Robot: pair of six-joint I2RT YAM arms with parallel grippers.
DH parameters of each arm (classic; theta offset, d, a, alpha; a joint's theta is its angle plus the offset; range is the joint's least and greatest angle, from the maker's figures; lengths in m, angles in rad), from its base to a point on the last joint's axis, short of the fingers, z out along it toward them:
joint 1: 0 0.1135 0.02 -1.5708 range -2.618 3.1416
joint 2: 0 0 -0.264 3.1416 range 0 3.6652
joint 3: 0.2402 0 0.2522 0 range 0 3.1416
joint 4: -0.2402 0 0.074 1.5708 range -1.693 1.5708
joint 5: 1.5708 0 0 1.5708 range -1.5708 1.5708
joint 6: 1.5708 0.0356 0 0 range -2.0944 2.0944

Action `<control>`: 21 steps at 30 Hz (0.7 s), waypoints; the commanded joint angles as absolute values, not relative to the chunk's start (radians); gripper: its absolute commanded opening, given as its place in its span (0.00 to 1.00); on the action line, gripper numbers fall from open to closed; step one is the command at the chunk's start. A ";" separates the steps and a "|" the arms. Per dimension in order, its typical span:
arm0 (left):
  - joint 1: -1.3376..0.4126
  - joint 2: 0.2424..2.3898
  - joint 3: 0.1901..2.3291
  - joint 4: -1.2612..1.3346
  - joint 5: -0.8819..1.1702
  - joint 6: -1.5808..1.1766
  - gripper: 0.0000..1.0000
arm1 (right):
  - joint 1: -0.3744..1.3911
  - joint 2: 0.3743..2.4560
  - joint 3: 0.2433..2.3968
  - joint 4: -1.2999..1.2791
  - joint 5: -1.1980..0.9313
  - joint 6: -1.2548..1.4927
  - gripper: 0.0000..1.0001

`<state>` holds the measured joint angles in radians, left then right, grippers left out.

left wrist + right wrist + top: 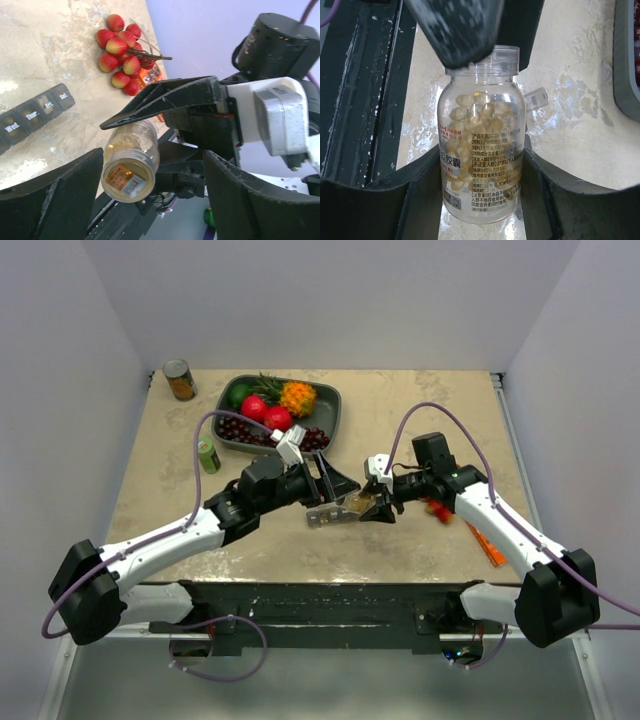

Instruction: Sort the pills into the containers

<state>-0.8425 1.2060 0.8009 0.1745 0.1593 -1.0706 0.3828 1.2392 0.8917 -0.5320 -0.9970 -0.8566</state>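
Note:
A clear pill bottle (480, 165) with a printed label is clamped by its body between my right gripper's (481, 150) fingers, held lying over the table. Pale yellow capsules (480, 117) fill it. Its clear cap (501, 54) points at my left gripper (155, 165), whose jaws stand open around the cap end (129, 180); the cap sits close to the left finger (55, 195), with a wide gap to the other. The grey strip of containers (35, 112) (325, 517) lies on the table, marked with weekday names, just below both grippers.
A dark grey fruit tray (333, 410) sits at the back, a tin can (180, 380) at the back left, a small green bottle (208, 455) left of centre. A red fruit bunch (122, 50) and an orange packet (487, 545) lie on the right.

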 commanded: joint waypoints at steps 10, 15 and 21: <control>-0.864 1.218 0.903 0.009 0.110 -0.968 0.67 | 0.380 1.230 0.920 -0.509 -1.028 -0.861 0.00; -0.864 1.218 0.908 0.005 0.135 -0.939 0.51 | 0.380 1.232 0.920 -0.511 -1.029 -0.861 0.00; -0.864 1.235 0.905 0.054 0.216 -0.835 0.08 | 0.380 1.229 0.920 -0.509 -1.031 -0.857 0.00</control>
<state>-0.8585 1.2304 0.8658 0.0013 0.1379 -0.9447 0.3820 1.2392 0.8917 -0.5304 -0.9981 -0.8577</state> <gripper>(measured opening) 0.476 0.555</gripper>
